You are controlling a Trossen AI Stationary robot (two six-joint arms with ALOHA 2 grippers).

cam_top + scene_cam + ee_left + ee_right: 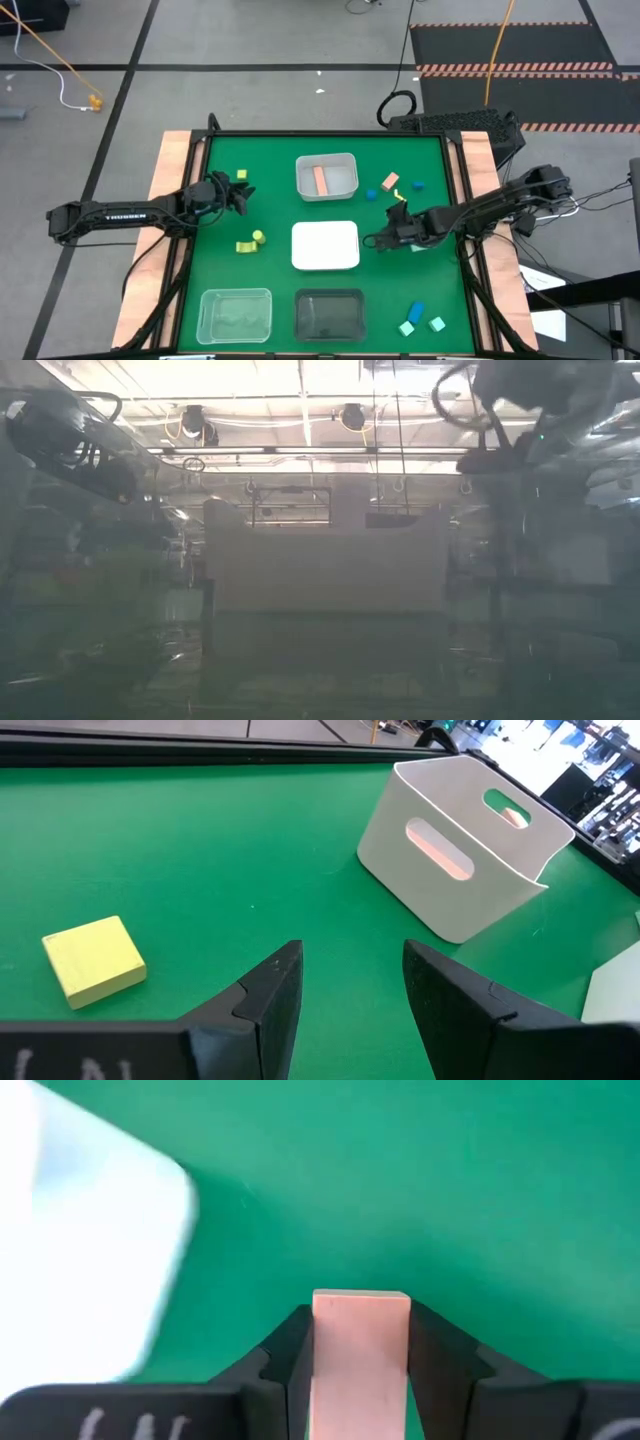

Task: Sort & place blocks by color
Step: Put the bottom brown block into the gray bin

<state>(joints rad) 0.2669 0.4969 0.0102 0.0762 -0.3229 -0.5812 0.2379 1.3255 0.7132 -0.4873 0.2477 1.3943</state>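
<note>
My right gripper (374, 240) hovers beside the right edge of the flat white tray (325, 246), shut on a salmon pink block (360, 1342). My left gripper (238, 195) is open over the mat's left part, near a yellow-green block (242, 177), which lies flat to one side of the fingers in the left wrist view (95, 960). The white bin (327, 176) holds a salmon bar (320, 180). Two more yellow-green blocks (250, 242) lie on the mat. Salmon (390, 181) and blue (417, 186) blocks lie to the right of the bin. My right gripper pinches the salmon pink block between its two fingers (432, 1342), one on each side face. The block's free end (360, 1302) sticks out a little past the fingertips. Only green mat shows beyond it, and the block touches nothing else.
A clear tray (235, 313) and a black tray (330, 313) sit along the near edge. A blue block (417, 312) and two mint ones (407, 328) (437, 324) lie in the near right corner. Bare mat lies between the bin and my left gripper.
</note>
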